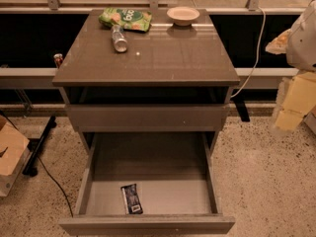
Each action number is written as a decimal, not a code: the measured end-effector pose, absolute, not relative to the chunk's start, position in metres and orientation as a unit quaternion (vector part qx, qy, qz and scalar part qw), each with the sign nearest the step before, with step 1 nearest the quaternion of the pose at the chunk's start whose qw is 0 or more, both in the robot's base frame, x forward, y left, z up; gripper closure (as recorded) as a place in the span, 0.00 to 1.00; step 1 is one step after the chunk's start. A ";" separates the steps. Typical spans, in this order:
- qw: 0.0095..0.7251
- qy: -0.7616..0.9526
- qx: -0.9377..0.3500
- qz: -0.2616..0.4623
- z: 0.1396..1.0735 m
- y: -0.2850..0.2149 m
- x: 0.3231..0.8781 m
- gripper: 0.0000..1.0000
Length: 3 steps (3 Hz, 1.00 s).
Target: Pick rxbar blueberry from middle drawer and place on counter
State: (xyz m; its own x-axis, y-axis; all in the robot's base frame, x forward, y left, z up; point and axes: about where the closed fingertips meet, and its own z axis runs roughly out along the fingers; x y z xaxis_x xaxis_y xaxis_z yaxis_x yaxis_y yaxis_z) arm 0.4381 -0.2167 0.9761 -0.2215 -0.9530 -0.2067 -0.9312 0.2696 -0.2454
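Nearest the camera is the plain front of the pulled-out drawer (146,224), which stands wide open at the bottom of the cabinet.

The gripper (294,100) shows as a pale yellowish, blurred shape at the right edge of the view, off to the right of the cabinet and level with its upper part. It is over the floor, not over the drawer. How far it is open, and whether it has hold of anything, cannot be told.

Closest to it is the counter (163,58), with its right edge near the gripper. At the back of the counter sits a shallow pale bowl (183,15). To the left of the bowl lies a green snack bag (126,19), and a small can (118,38) lies on its side just in front of the bag.

Below the counter, a closed drawer front (147,116) spans the cabinet.

The snack bar (132,198) lies flat on the grey drawer floor, near the front wall and left of the middle, well apart from the gripper. A cardboard box (10,152) sits on the speckled floor (266,181) at far left.
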 end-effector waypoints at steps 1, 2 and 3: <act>0.159 0.781 -0.603 -0.034 0.976 -0.217 0.438 0.00; 0.158 0.782 -0.601 -0.042 0.977 -0.213 0.440 0.00; 0.188 0.781 -0.595 -0.034 0.974 -0.197 0.443 0.00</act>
State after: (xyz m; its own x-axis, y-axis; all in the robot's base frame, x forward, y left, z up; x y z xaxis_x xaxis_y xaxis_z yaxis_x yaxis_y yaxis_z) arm 0.4432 -0.1973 0.9737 -0.2223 -0.9417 -0.2526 -0.9161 0.2904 -0.2766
